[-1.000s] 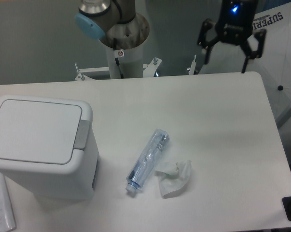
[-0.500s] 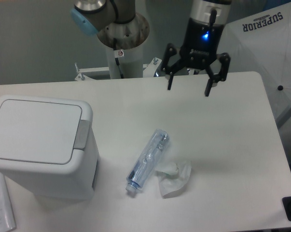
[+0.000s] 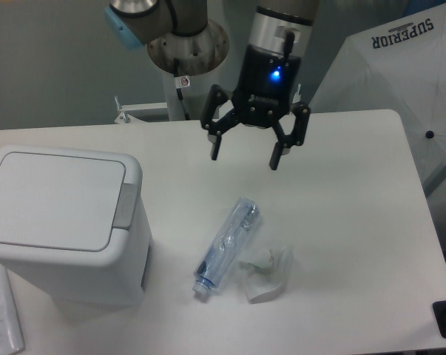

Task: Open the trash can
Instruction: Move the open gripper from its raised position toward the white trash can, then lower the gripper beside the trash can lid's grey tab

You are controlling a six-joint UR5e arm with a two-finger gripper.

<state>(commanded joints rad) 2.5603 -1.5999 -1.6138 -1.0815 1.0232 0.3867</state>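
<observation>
While the hand [image 3: 244, 157] hangs spread and empty, it could clip the bottle [image 3: 226, 245] or miss the trash can [image 3: 63, 222] tab [image 3: 126, 205]

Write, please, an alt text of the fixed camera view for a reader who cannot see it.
A robot arm's open claw hangs above a white table, right of a closed white trash can. Near the table's front lie a clear plastic bottle and a crumpled wrapper.

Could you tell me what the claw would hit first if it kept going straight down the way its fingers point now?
Probably the bare table, just beyond the bottle. The open claw points downward with nothing beneath it, though depth is hard to judge from this one view.
</observation>
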